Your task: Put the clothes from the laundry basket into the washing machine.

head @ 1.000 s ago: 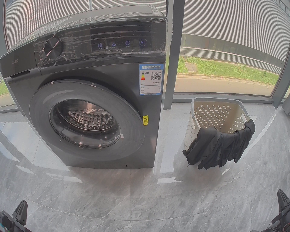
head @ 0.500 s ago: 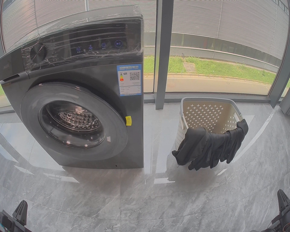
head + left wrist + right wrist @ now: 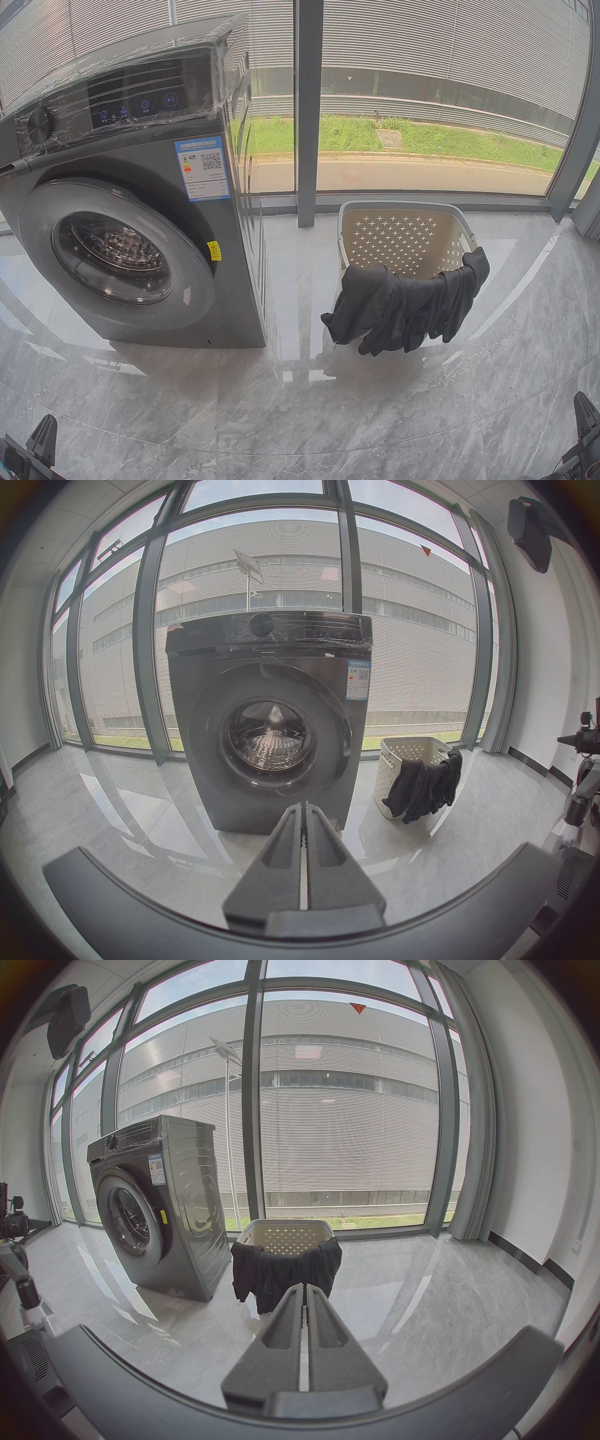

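Beside the washing machine (image 3: pixel 125 250), off its right flank and a little farther back toward the window (image 3: pixel 437 94), stands the laundry basket (image 3: pixel 400 209), a pale plastic tub with star-shaped holes in its walls. It rests on the glossy grey floor (image 3: pixel 312 425), apart from the machine, with a strip of bare tile between them. The clothes (image 3: pixel 400 306), dark and crumpled, are draped over the basket's near rim; most of the cloth hangs down the outside of the front wall and one end trails along the rim on the side away from the machine. A grey window post (image 3: pixel 308 112) rises behind the gap between machine and basket. The machine's round door (image 3: pixel 112 256) looks shut against the front panel, and the steel drum shows through its glass. Above the door, clear film wraps the control panel with its dial (image 3: pixel 39 125); a blue-and-white label (image 3: pixel 202 169) sits on the front near the right edge, and a small yellow sticker (image 3: pixel 214 250) lies below it, beside the door. The left pincer (image 3: pixel 302 811) hangs low, well short of the machine's front and aimed at the door, its two fingers pressed together on nothing. The right pincer (image 3: pixel 305 1291) is likewise low and well back, pointing toward the basket right of the machine, fingers together and empty.
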Tool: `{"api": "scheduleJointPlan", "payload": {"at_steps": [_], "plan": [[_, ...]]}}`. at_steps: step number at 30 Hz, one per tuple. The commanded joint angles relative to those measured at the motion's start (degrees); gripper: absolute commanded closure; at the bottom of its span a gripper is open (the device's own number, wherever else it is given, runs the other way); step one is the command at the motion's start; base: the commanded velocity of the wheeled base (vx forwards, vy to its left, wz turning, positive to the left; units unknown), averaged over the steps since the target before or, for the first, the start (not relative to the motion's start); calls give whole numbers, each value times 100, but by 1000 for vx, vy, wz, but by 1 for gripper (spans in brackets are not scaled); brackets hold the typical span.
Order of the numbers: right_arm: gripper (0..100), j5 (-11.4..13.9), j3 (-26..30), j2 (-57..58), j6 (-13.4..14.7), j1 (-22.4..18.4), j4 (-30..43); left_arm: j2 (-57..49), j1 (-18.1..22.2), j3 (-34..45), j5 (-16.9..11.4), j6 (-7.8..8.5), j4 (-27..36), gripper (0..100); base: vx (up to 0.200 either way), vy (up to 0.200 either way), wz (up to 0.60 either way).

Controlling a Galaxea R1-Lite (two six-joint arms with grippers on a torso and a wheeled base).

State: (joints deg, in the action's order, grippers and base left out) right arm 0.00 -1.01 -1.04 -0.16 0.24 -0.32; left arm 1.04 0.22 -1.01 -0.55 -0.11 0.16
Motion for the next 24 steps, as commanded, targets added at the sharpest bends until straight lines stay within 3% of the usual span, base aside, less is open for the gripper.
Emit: {"api": "scheduleJointPlan", "payload": {"at_steps": [1, 4, 24], "plan": [[100, 0, 101, 104, -2, 2, -3, -104, 4, 101, 2, -7, 2, 100, 0, 0, 0], [100, 0, 101, 104, -2, 2, -3, -104, 4, 101, 11, -15, 2, 100, 0, 0, 0], [100, 0, 101, 104, -2, 2, -3, -104, -4, 101, 11, -24, 2, 100, 200, 0, 0]]}}
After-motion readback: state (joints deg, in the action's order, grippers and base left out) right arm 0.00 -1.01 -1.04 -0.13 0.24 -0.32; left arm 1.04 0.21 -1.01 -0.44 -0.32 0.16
